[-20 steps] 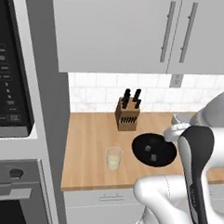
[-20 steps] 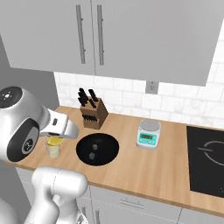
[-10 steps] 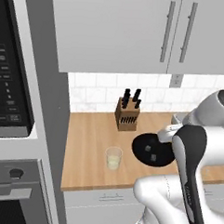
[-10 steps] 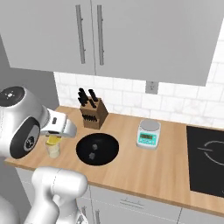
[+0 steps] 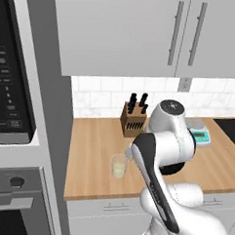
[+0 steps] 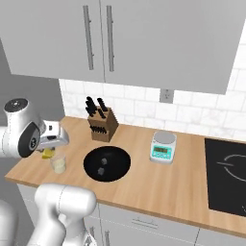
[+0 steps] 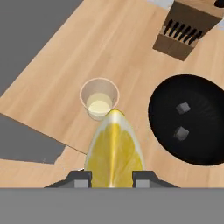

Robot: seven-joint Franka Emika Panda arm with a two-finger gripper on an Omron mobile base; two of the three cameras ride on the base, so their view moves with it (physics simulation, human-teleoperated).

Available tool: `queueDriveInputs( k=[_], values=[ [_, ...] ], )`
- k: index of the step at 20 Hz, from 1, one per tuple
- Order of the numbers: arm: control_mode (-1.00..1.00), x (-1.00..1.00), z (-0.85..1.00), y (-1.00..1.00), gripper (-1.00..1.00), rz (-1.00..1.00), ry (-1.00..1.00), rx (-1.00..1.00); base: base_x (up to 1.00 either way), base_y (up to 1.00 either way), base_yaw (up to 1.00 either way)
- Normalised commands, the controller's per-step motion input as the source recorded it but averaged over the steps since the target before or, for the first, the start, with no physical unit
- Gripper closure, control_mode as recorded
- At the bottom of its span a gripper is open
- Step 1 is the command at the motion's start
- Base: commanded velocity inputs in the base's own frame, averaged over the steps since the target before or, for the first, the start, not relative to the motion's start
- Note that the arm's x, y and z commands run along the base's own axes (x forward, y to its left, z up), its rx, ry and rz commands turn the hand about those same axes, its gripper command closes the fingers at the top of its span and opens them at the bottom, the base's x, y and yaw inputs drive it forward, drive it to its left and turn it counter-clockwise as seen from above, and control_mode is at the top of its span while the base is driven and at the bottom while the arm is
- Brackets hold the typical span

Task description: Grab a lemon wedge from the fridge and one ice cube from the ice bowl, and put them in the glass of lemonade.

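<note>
- Glass of lemonade [image 7: 99, 99] stands at the far left of the worktop things in the hand view, at about eleven o'clock from the jaws; its pale liquid sits low, and the rim is bare of any fruit.
- Lemon wedge [image 7: 114, 151] comes next, pinched between the two dark fingertips of the gripper [image 7: 112, 178]; the jaws are drawn in narrow against its flanks.
- Its long axis runs straight out from the jaws toward twelve o'clock, and the pointed tip just overlaps the glass's near rim at that rim's five o'clock side.
- My reading: the wedge hangs a little short and to the right of the mouth, so the coming move wants a small shift toward eleven o'clock before letting go.
- Ice bowl [image 7: 205, 135] lies at two o'clock from the jaws, black and shallow, with two grey cubes in it.
- In the right base view the gripper [image 6: 48, 153] hovers just above the glass [image 6: 59, 164], with the bowl [image 6: 117, 169] just beside at three o'clock.
</note>
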Motion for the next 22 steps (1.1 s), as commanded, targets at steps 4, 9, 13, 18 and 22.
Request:
queueDriveInputs(
  k=[4,9,13,18,22],
  values=[
    [-1.0,0.72,-0.66,0.35,1.0,0.01,0.24,-0.05,0.0,0.0,0.0],
    [-1.0,0.47,-0.69,0.07,1.0,0.0,0.06,0.0,0.0,0.0,0.0],
    [-1.0,0.26,-0.22,0.05,1.0,0.0,0.0,-0.01,0.0,0.0,0.0],
    [-1.0,0.23,-0.21,0.0,1.0,0.0,0.0,0.0,0.0,0.0,0.0],
    [-1.0,0.07,-0.07,0.0,1.0,0.0,0.0,0.0,0.0,0.0,0.0]
  ],
)
